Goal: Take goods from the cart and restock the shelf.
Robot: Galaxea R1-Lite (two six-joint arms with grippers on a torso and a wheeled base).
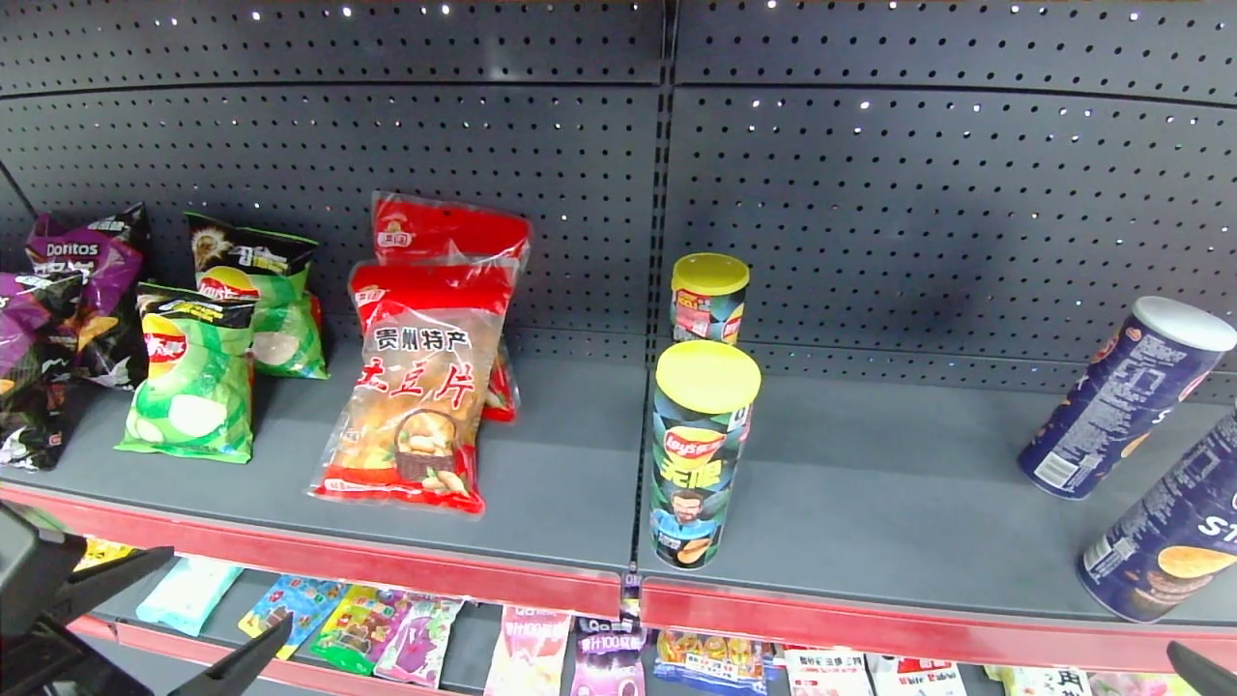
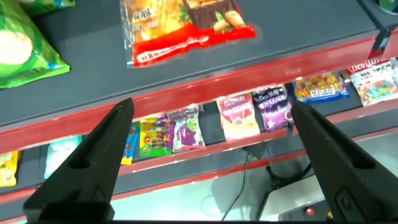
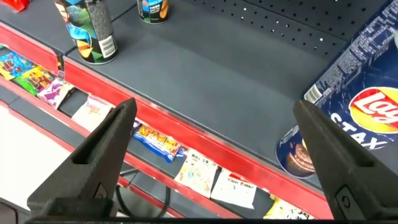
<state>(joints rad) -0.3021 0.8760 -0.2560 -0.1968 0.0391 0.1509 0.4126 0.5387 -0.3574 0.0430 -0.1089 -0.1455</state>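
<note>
The left gripper [image 2: 211,106] hangs low in front of the shelf [image 1: 870,503], at its near left. Its fingers [image 2: 93,155] stand wide apart and there is nothing between them. The right gripper [image 3: 216,104] hangs low at the near right, also spread wide and holding nothing. So I judge that the step in hand is to fetch the next piece of goods, and no piece is yet on its way to the shelf.

To do it well, I would plan the place first. The widest bare floor is on the right half of the shelf, between the tall can [image 1: 701,464] with a yellow lid and the two blue cans [image 1: 1121,401] at the far right. Those blue cans seem to lean and may roll or fall if pushed, so a new piece should go down apart from them, upright, and well behind the red front edge. The left half is more crowded.

As for labels, the tall can has a red-and-yellow badge and a cartoon figure, and a small can [image 1: 708,298] of the same kind stands behind it. The red bag [image 1: 416,387] has a clear window with large black and red characters. The green bags [image 1: 193,377] and the purple bags [image 1: 77,280] at the far left carry bright logos. The lower shelf [image 1: 145,643] holds small packets [image 1: 416,628] whose print is too small to make out
</note>
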